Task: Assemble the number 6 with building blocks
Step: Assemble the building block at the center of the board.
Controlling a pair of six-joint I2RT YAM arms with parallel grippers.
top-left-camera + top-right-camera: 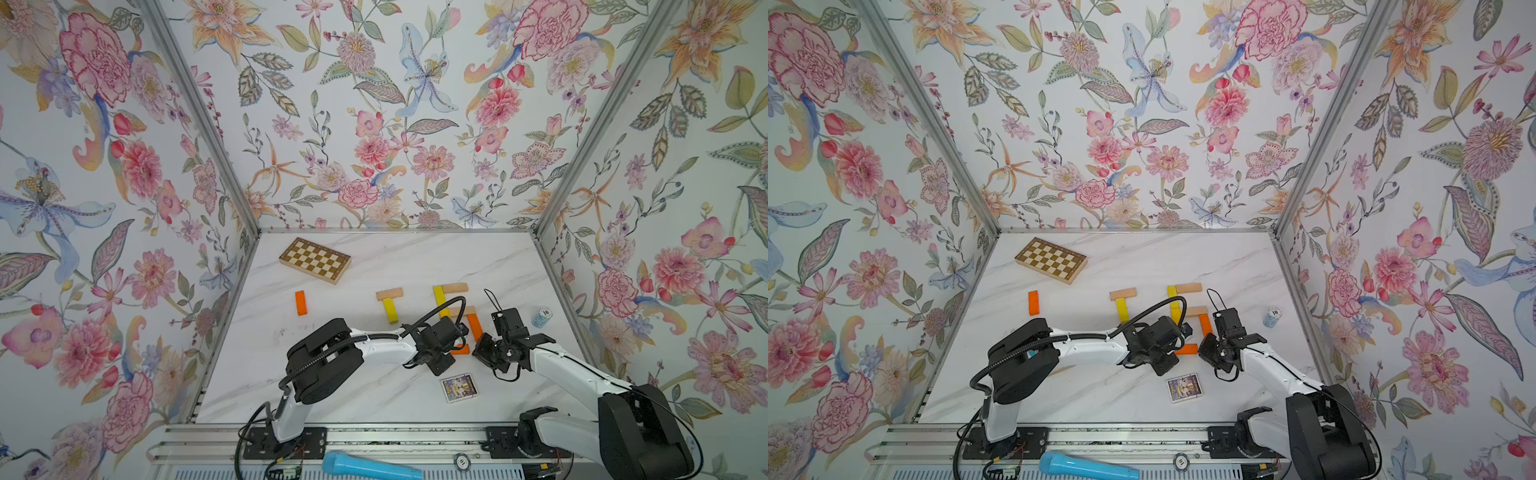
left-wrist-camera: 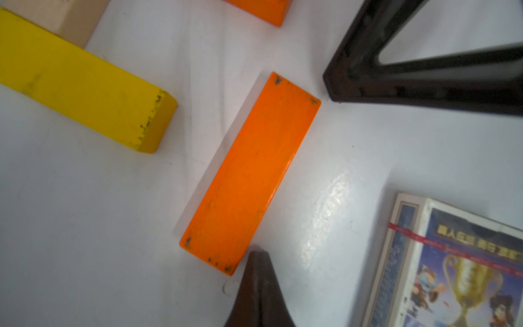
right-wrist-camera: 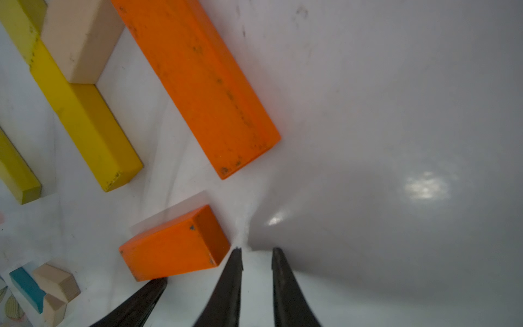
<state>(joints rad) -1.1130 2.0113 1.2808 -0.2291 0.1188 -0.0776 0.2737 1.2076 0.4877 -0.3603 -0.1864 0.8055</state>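
In both top views the 6 (image 1: 1196,311) is seen on the right half of the table (image 1: 374,257), partly hidden by the left arm. A beige plank (image 1: 454,287) forms the top, two yellow planks end to end the left side, a second beige plank (image 1: 462,311) the middle bar, an orange upright (image 1: 474,326) the right side and an orange bottom plank (image 1: 460,350) the base. The left hand (image 1: 444,354) is set over the bottom plank's left end, and the right hand (image 1: 478,351) just beside its right end. A lone orange plank (image 1: 1033,302) and a beige-and-yellow T (image 1: 1122,309) lie apart to the left, unused.

In the left wrist view the bottom plank is seen flat on the table. The left hand's fingers (image 2: 259,271) are pressed together with nothing clamped, their tip at the plank's corner; contact cannot be told. A gap is seen between this plank and the yellow end. A card (image 2: 452,263) lies nearby.

In the right wrist view the right hand's fingers (image 3: 230,280) are held narrowly apart with nothing between them, just beside the bottom plank's end face. Another gap is seen between that end and the orange upright.

Every stroke is judged laid; what is left is closing the bottom plank against its neighbours
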